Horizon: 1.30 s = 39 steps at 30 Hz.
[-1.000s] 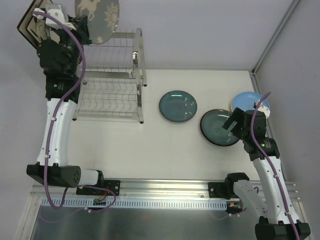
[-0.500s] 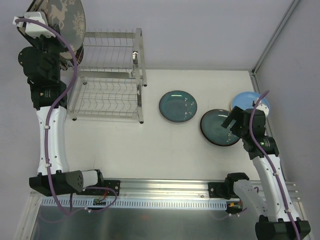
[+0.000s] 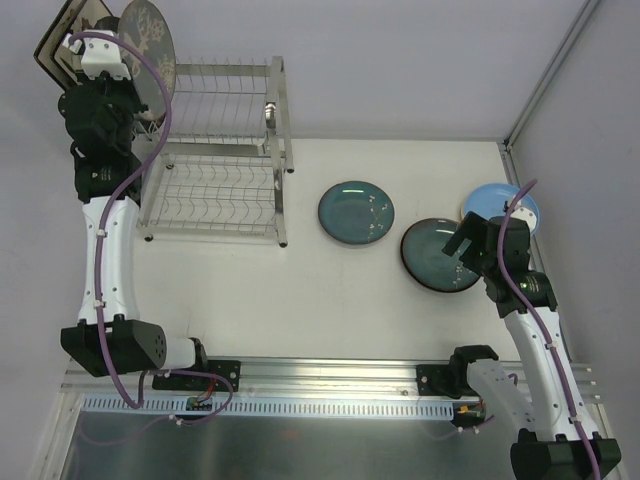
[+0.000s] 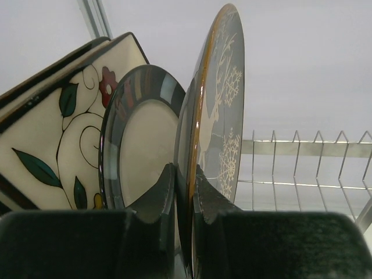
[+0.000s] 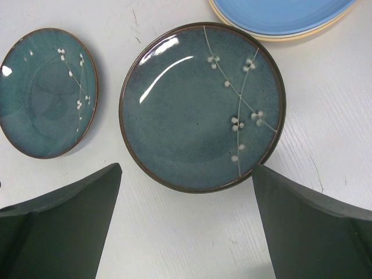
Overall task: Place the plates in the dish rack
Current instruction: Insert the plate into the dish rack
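My left gripper (image 3: 118,72) (image 4: 185,170) is shut on the lower rim of a grey reindeer-and-snowflake plate (image 3: 148,42) (image 4: 224,99). It holds the plate upright on edge over the left end of the silver dish rack (image 3: 222,150) (image 4: 302,152). Just left of it stand a round dark-rimmed cream plate (image 4: 145,145) and square cream floral plates (image 3: 62,38) (image 4: 52,133). My right gripper (image 3: 463,246) (image 5: 186,174) is open and empty above the near edge of a dark teal plate (image 3: 438,256) (image 5: 200,104), which lies flat on the table.
A second teal plate (image 3: 356,212) (image 5: 46,90) lies mid-table. A light blue plate (image 3: 497,201) (image 5: 285,11) rests on a pale yellow plate (image 5: 302,34) at the right. A metal post (image 3: 510,140) stands at the table's right edge.
My left arm swung the reindeer plate left from over the rack top towards the standing plates and turned it edge-on. The right arm has hardly moved.
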Each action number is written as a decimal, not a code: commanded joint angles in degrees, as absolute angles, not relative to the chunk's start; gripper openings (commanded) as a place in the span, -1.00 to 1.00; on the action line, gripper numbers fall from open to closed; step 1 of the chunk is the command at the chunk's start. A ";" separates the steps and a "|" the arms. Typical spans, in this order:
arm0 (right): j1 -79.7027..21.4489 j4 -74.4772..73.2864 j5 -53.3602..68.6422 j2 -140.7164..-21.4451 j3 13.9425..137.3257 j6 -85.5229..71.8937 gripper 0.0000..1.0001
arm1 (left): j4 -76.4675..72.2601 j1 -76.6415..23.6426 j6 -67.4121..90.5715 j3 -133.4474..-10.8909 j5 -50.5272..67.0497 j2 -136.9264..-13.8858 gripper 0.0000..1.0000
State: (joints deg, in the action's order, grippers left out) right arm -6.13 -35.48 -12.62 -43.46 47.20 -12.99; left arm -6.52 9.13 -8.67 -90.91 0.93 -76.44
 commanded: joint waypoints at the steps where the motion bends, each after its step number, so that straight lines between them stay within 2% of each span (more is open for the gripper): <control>1: -6.24 -33.49 -12.39 -43.33 47.29 -12.13 0.99 | -17.67 10.02 -11.25 -92.20 -0.70 -75.23 -1.00; 24: -6.24 -33.75 -10.99 -42.98 47.02 -12.22 0.99 | -16.52 9.93 -11.78 -87.37 -1.05 -76.20 -1.00; 28: -6.15 -34.10 -10.90 -42.54 47.02 -11.95 0.99 | -16.26 9.93 -11.25 -86.92 -1.41 -75.94 -0.80; 29: -6.15 -34.19 -10.72 -42.45 47.11 -12.04 0.99 | -16.17 9.93 -11.16 -86.92 -1.41 -75.85 -0.68; 38: -6.15 -34.37 -9.32 -41.75 47.11 -11.78 0.99 | -15.47 10.02 -9.23 -87.28 -0.70 -74.62 -0.29; 39: -6.15 -34.28 -9.06 -41.75 47.11 -11.78 0.99 | -15.47 9.93 -8.97 -87.28 -0.70 -74.45 -0.18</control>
